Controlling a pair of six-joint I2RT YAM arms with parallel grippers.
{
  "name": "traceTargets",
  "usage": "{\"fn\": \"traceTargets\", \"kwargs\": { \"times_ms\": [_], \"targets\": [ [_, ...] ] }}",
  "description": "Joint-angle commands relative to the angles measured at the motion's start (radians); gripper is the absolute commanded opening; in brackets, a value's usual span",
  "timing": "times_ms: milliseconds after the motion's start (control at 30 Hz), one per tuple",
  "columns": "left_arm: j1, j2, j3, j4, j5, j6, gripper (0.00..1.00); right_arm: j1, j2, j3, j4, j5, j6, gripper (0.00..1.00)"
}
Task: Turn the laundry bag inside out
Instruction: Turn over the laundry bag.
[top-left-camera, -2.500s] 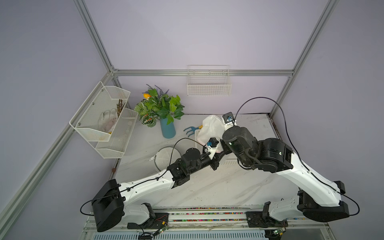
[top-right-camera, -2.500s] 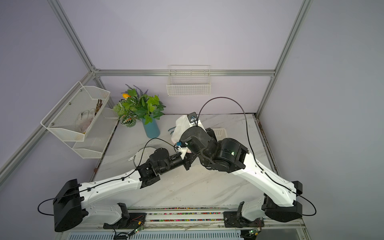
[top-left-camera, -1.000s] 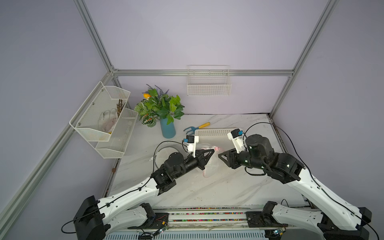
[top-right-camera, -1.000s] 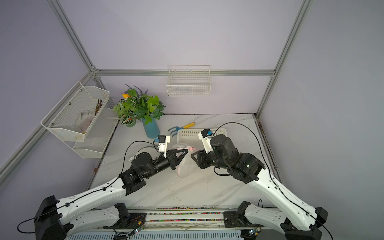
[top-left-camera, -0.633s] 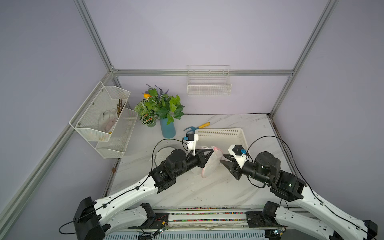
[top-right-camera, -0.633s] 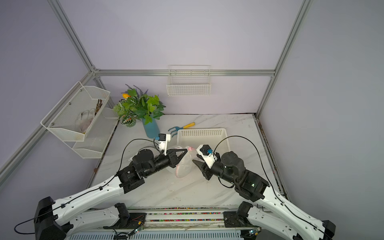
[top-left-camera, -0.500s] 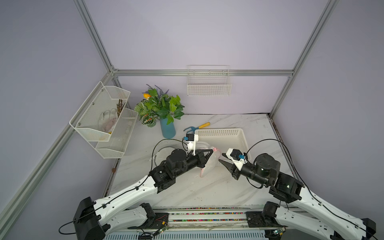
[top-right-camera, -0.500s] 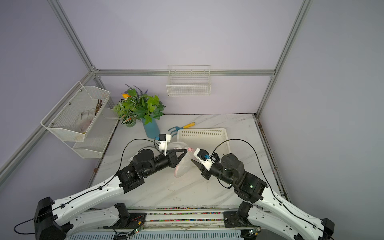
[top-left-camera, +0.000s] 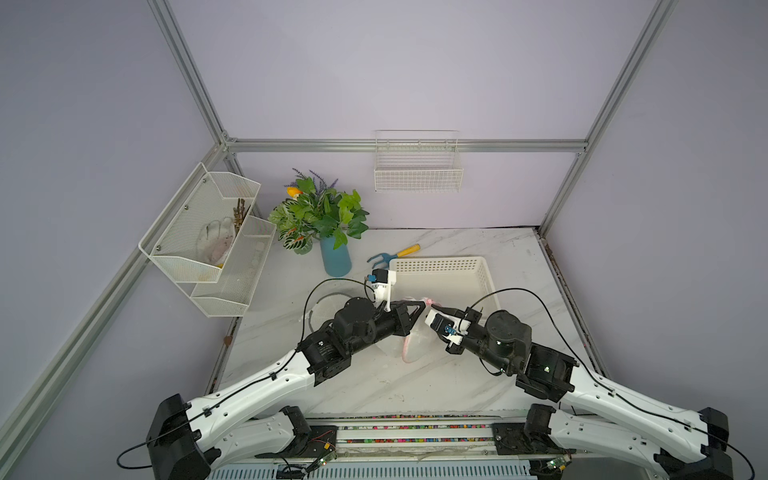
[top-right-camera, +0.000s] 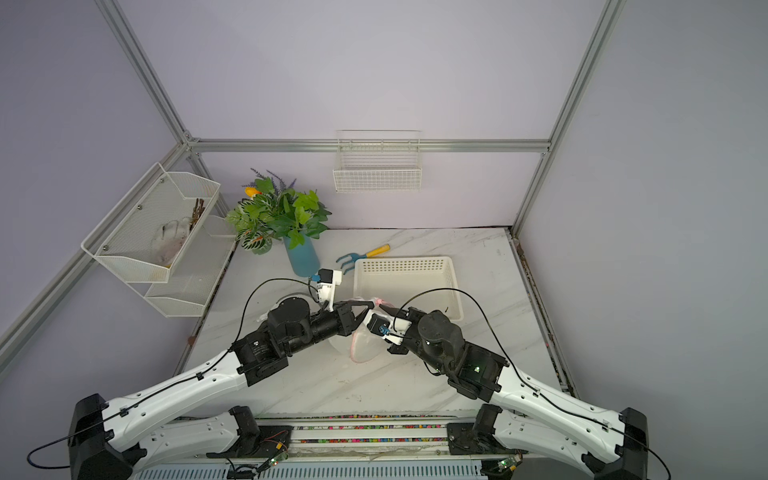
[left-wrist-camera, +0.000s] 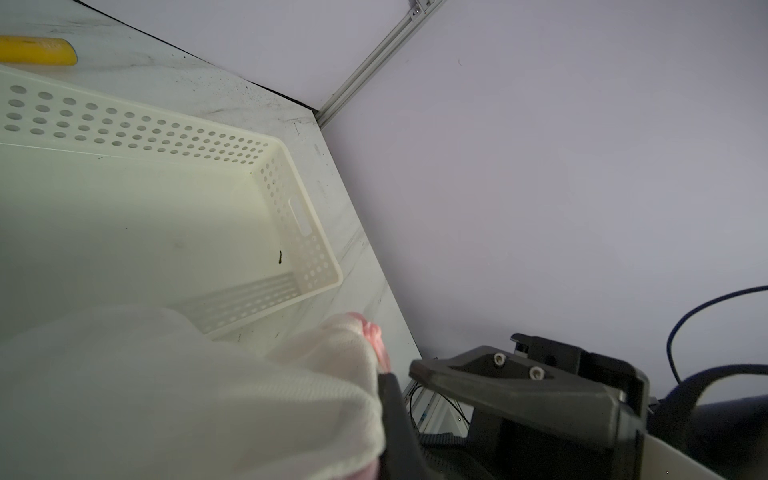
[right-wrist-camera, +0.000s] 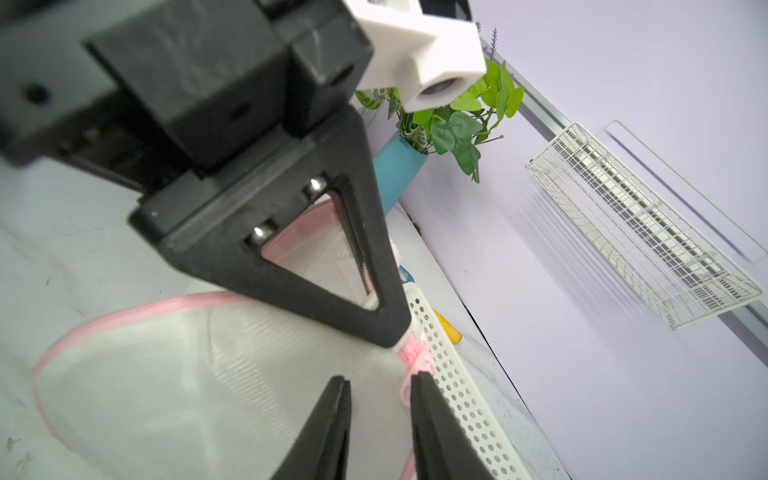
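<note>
Marble-patterned tabletop (top-left-camera: 415, 382), lilac-walled enclosure.

Location of item: laundry bag (top-left-camera: 417, 338), white mesh with pink hem, lies at frame centre in both top views, immediately below the white perforated basket (top-left-camera: 440, 262) in the picture. Its long axis runs from a raised hem corner at the basket's near wall down toward the lower centre of the frame.

Left gripper (top-left-camera: 420, 306): fully closed, pinching that pink hem corner. The right wrist view confirms the pinch.

Right gripper (right-wrist-camera: 380, 384): jaws narrowly apart, gripping nothing. Mesh fills the gap behind them, and one finger touches a pink loop of the trim. It enters from the right of the frame, its tips just beside the left gripper's tips.

Assessment: the next move depends on this arm, the nearer one, taking the hem beside the existing pinch.

Containers:
- The basket holds only a dark speck (left-wrist-camera: 280, 257).
- The wall wire basket (top-left-camera: 417, 174), upper centre, shows no contents.
- The mesh shelf (top-left-camera: 183, 216), at left, holds a pale glove-like item.
- The blue vase (top-left-camera: 336, 259) holds foliage.
</note>
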Motion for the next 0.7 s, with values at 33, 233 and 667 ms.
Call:
{"fn": "traceTargets", "kwargs": {
  "times_ms": [33, 233, 667],
  "targets": [
    [0.004, -0.024, 0.051, 0.015, 0.021, -0.006, 0.00, 0.013, 0.013, -0.008, 0.059, 0.079, -0.054, 0.29],
    [0.004, -0.038, 0.045, -0.009, 0.032, 0.008, 0.00, 0.015, 0.026, -0.011, 0.084, 0.137, -0.076, 0.23],
    [0.004, -0.044, 0.044, -0.013, 0.064, 0.032, 0.00, 0.020, 0.037, -0.009, 0.084, 0.145, -0.086, 0.17]
  ]
}}
